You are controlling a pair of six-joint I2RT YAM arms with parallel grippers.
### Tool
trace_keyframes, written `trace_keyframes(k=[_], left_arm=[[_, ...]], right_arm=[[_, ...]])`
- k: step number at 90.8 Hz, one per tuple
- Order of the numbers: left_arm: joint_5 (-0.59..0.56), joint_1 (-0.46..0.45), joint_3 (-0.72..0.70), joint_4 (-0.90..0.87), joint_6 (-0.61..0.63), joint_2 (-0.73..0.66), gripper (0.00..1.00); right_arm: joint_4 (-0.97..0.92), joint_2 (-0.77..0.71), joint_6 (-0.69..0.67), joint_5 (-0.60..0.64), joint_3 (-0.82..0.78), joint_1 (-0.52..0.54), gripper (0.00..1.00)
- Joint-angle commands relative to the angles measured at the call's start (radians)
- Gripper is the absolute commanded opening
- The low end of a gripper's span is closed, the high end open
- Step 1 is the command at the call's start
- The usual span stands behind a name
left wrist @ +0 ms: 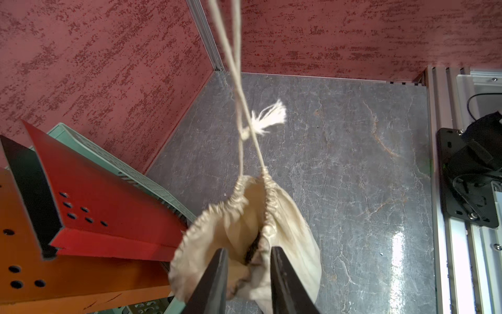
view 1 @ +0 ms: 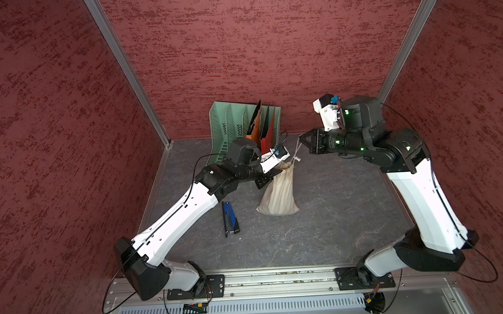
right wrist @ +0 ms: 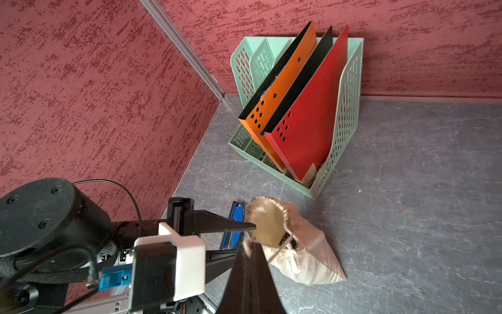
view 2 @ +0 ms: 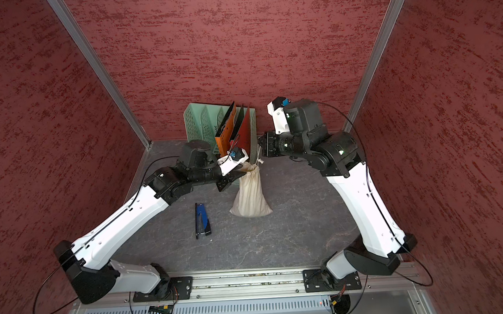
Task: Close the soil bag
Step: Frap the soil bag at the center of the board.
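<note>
Bag: the bag (view 1: 278,192) is held upright by its cords just in front of the rack (view 1: 227,126), neck raised toward it, mouth gaping.
Left pincer: the left pincer (left wrist: 248,248) has its jaws apart, straddling the bag's rim; I cannot tell whether they touch the cloth.
Right pincer: the right pincer (view 1: 301,137) is pressed together on the cords (left wrist: 236,68), above the bag and level with the rack's front.
Risk, drag: with the rim not pinned, a pull on the cords would likely haul the whole bag toward the rack instead of cinching the neck.
Risk, spill: a lifted, open bag could tip and shed soil.
Risk, slip: the cords are thin, so a sharp tug could slide them out of the jaws.
Risk, snag: the left wrist sits beside the red folder (right wrist: 312,114), and a sideways move could knock it.
Count, near: one stapler (view 1: 229,219), well in front of the rack; one bag.
Count, middle: two pincers; two cords; one frayed tassel (left wrist: 267,117).
Count, far: one rack; two folders in it, red and orange (right wrist: 282,89).
</note>
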Motion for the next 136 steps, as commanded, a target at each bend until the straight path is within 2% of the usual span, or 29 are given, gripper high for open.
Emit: trace_keyframes(k=[1, 24, 48, 59, 76, 95, 101, 108, 125, 136], left_arm=[[0.037, 0.006, 0.019, 0.064, -0.054, -0.004, 0.35], [0.14, 0.006, 0.06, 0.129, -0.056, 0.034, 0.46], [0.274, -0.013, 0.086, 0.123, 0.004, 0.088, 0.48], [0.258, -0.02, 0.081, 0.123, 0.032, 0.109, 0.49], [0.165, -0.019, 0.053, 0.182, 0.039, 0.124, 0.49], [0.176, -0.017, 0.087, 0.221, 0.036, 0.158, 0.5], [0.193, -0.018, 0.112, 0.215, 0.036, 0.179, 0.46], [0.217, -0.018, 0.135, 0.197, 0.044, 0.2, 0.38], [0.246, -0.017, 0.154, 0.122, 0.071, 0.231, 0.01], [0.241, -0.018, 0.144, 0.093, 0.075, 0.235, 0.0]], right_arm=[[0.096, -0.03, 0.01, -0.048, -0.042, 0.006, 0.0], [0.093, -0.063, 0.01, -0.055, -0.077, 0.009, 0.0], [0.035, -0.05, -0.011, -0.026, 0.002, 0.009, 0.0], [0.024, -0.05, -0.007, -0.029, 0.019, 0.009, 0.0], [0.03, -0.067, 0.015, -0.04, -0.012, 0.01, 0.0], [0.032, -0.074, 0.034, -0.05, -0.025, 0.011, 0.0], [0.031, -0.075, 0.038, -0.047, -0.028, 0.011, 0.0], [0.03, -0.078, 0.042, -0.042, -0.028, 0.012, 0.0], [0.026, -0.095, 0.049, -0.013, -0.021, 0.011, 0.0], [0.028, -0.105, 0.05, 0.001, -0.023, 0.011, 0.0]])
